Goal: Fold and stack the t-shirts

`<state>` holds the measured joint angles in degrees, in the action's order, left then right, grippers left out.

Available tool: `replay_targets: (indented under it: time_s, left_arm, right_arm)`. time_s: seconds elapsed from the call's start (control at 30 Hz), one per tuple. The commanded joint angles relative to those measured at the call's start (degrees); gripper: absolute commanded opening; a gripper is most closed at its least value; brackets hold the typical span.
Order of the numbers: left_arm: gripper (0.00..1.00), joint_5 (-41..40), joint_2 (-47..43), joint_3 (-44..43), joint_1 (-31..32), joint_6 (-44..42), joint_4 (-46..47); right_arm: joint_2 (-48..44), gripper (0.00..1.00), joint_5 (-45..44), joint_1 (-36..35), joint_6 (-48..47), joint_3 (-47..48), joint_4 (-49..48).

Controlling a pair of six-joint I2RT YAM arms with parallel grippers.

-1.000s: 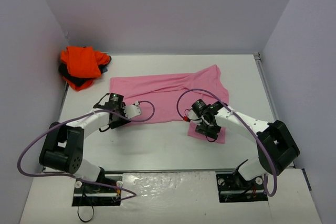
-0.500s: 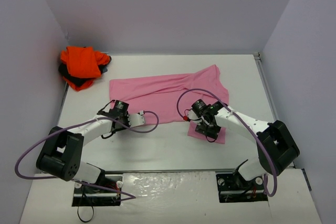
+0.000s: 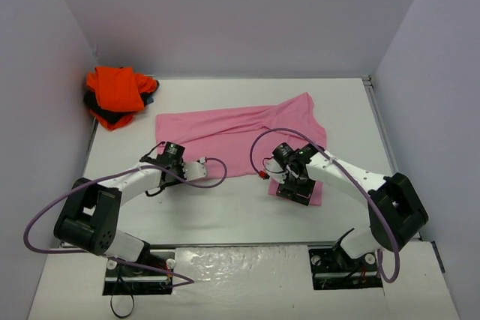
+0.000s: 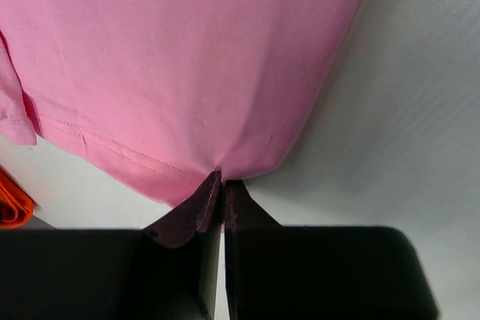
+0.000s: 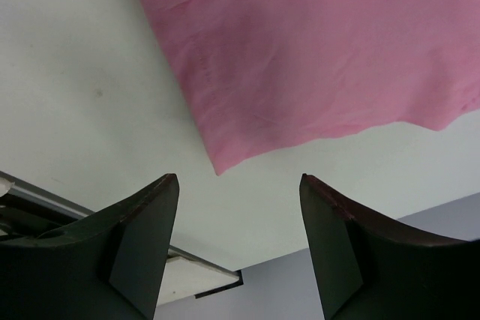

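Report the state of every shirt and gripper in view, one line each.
pink t-shirt: spread out, not stacked, its near edge pinched.
orange t-shirt: bunched in the far left corner, lying on the dark one.
dark t-shirt: mostly hidden under the orange one.
left gripper: shut on the pink t-shirt's hem.
right gripper: open, astride a corner of the pink t-shirt, gripping nothing.

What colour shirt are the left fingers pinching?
A light pink shirt; left wrist view shows it best.
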<state>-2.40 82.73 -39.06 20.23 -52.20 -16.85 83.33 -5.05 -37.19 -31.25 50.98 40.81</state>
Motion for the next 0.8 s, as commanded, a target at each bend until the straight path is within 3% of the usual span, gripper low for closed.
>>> replay_targets:
  time_s: [0.0,0.37,0.5,0.77]
  left_arm:
    - [0.00,0.1,0.9,-2.5,-0.3,0.9,-1.7]
    - [0.00,1.0,3.1,-4.3,-0.4,1.9,-2.4]
    - [0.00,1.0,3.8,-4.8,-0.4,1.8,-2.5]
    - [0.00,0.6,3.7,-5.4,-0.4,1.6,-3.0]
  right_arm:
    - [3.0,0.60,2.9,-0.3,-2.0,0.5,5.2]
    - [8.5,0.55,4.4,0.0,-3.6,1.7,3.8]
    - [10.5,0.48,4.4,0.1,-3.4,1.9,3.1]
    - [14.4,0.46,2.5,0.0,-3.0,2.0,0.3]
